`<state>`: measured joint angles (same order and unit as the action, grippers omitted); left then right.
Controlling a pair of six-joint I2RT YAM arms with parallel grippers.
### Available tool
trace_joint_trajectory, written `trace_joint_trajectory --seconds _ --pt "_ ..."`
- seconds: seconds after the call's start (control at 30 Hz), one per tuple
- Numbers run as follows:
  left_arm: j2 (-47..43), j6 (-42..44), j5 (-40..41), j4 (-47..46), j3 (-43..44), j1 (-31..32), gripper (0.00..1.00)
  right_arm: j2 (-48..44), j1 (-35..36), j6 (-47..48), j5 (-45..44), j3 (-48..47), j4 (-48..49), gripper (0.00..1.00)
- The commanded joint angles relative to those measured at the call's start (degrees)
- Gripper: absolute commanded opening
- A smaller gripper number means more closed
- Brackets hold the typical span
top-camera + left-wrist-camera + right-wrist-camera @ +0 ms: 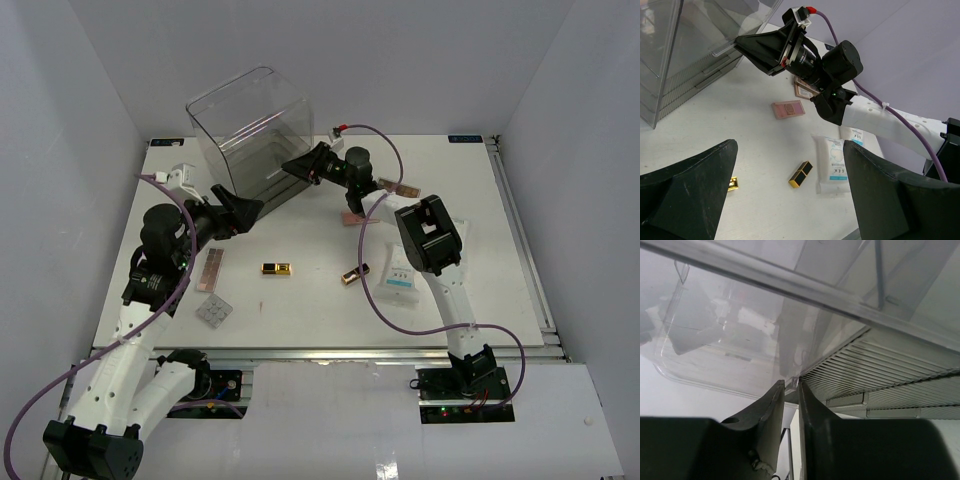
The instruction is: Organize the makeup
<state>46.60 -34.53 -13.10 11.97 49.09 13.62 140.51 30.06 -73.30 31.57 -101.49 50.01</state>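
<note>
Organizing is looking barely begun: every item is lying loose on the white table [480,300], and none is showing inside the clear acrylic drawer box [250,120] at the back. From the left, a flat brown rectangular palette [212,268] and a grey square palette [213,311] are sitting near the left arm. Two small gold-black cases [277,268] [355,273] are lying mid-table. A pink rectangular palette [350,218] and pale brown palettes [400,187] are resting further back, and white-teal flat packets [400,278] are lying rightward.

The left end effector [790,145] is hovering spread wide, holding nothing. The right end effector [791,390] is meeting the box front, its fingers nearly together and pinching a thin clear drawer lip [792,382].
</note>
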Motion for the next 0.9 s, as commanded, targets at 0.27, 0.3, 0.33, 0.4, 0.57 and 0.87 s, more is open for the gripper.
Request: trace_joint_trajectory --seconds 0.27,0.3,0.33,0.4,0.57,0.87 --pt "-0.71 -0.72 0.54 -2.4 -1.32 -0.17 0.98 -4.3 -1.51 -4.36 -0.41 0.88 10.43 0.13" --pt "-0.49 -0.69 0.77 -2.65 -1.36 -0.2 0.98 -4.94 -1.73 -4.48 -0.28 1.75 10.72 0.13" --pt "-0.26 -0.59 0.96 -2.9 -1.36 -0.24 0.98 -5.47 -1.87 -4.5 -0.24 2.75 10.96 0.13" --pt "0.63 -0.4 1.34 -3.44 -1.31 -0.22 0.98 -6.92 -2.1 -4.52 0.0 3.89 11.37 0.13" --pt "3.2 -0.37 1.84 -5.18 -0.5 -0.26 0.98 -10.04 -2.64 -4.91 0.42 7.05 12.47 0.12" --pt "6.62 -0.1 1.77 -7.27 0.66 -0.26 0.98 -13.49 -3.03 -5.27 0.83 10.94 13.24 0.12"
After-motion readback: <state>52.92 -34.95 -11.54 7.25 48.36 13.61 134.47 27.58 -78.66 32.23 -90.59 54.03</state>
